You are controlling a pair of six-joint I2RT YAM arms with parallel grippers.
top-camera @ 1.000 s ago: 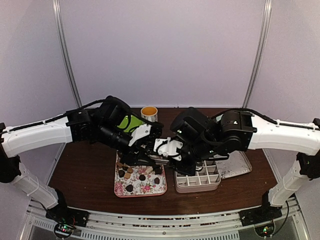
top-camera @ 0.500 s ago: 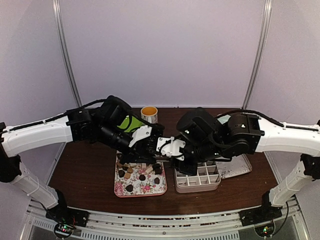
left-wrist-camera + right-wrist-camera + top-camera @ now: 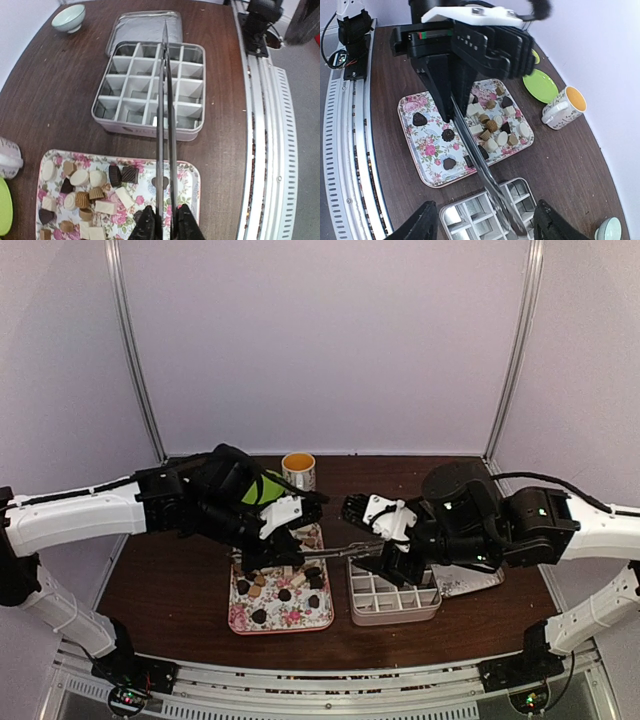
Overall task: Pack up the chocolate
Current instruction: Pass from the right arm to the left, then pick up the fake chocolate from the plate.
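Metal tongs [image 3: 165,55] just handed over, now squeezed tight in left hand [image 3: 163,222], let go by wide-open right hand [image 3: 482,225], probably ready to pick up chocolate [image 3: 82,192].

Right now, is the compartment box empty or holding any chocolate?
Empty: every visible cell of the compartment box is bare; the chocolate all sits on the floral tray. Tongs hide slivers.

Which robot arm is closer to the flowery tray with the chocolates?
Left. The left fingers hang right over the floral tray, shut on the metal tongs. The right fingers are off to the side, spread open above the divided box.
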